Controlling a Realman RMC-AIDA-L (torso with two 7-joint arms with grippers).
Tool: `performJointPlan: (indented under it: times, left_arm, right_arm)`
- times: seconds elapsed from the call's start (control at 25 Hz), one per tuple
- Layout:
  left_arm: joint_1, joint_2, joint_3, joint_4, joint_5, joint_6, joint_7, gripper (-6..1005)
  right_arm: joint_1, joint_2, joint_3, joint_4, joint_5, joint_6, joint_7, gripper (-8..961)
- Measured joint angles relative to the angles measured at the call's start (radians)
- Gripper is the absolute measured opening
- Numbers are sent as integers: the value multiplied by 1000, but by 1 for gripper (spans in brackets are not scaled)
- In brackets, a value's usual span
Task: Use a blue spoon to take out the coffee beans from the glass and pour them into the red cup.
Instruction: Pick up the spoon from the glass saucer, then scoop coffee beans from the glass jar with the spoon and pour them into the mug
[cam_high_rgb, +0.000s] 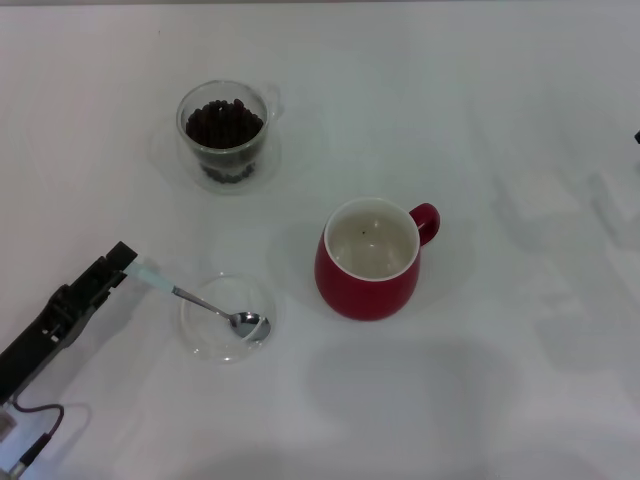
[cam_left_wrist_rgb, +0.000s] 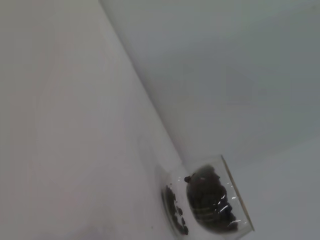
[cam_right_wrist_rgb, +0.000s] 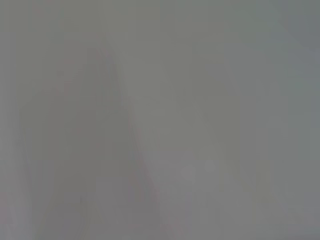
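At the near left of the white bench (cam_high_rgb: 520, 120), the left gripper (cam_high_rgb: 122, 260) reaches in from the left edge, closed on the pale handle end of the blue spoon (cam_high_rgb: 205, 305). The spoon slants down to the right, its silver bowl resting inside a shallow clear dish (cam_high_rgb: 200, 335) just beside the gripper. Farther back stands the glass (cam_high_rgb: 224, 133), filled with the coffee beans (cam_high_rgb: 224, 122); the left wrist view shows it too (cam_left_wrist_rgb: 212, 202). Right of the dish, near the middle, sits the red cup (cam_high_rgb: 368, 262), upright, handle pointing far right, with a dark speck or two inside. The right gripper is out of sight.
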Motion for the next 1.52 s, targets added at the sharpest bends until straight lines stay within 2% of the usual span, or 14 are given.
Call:
performJointPlan:
  times: [0.12, 0.36, 0.68, 1.04, 1.24, 1.28, 1.4, 1.52]
  left_arm:
    - [-10, 2, 1, 1, 9, -12, -21, 504]
    - [-24, 4, 1, 2, 25, -26, -25, 505]
    - [-30, 5, 2, 24, 66, -27, -64, 250]
    - [-14, 5, 0, 44, 64, -20, -67, 136]
    - [15, 22, -5, 77, 60, -4, -96, 123]
    - [39, 38, -7, 109, 56, 15, -121, 123]
    - [60, 53, -8, 138, 28, 52, -138, 123]
    - [70, 72, -9, 159, -60, 96, -138, 123]
  right_arm:
    - [0, 0, -4, 0, 0, 0, 3, 741]
    - [-1, 0, -5, 0, 0, 1, 13, 741]
    - [-3, 0, -5, 4, 0, 1, 14, 741]
    - [-3, 0, -7, 7, 0, 1, 15, 741]
    - [-12, 0, -7, 8, 0, 1, 15, 741]
    - [-14, 0, -7, 8, 0, 0, 15, 741]
    - [-16, 0, -7, 8, 1, 0, 15, 741]
    - [-17, 0, -7, 8, 1, 0, 15, 741]
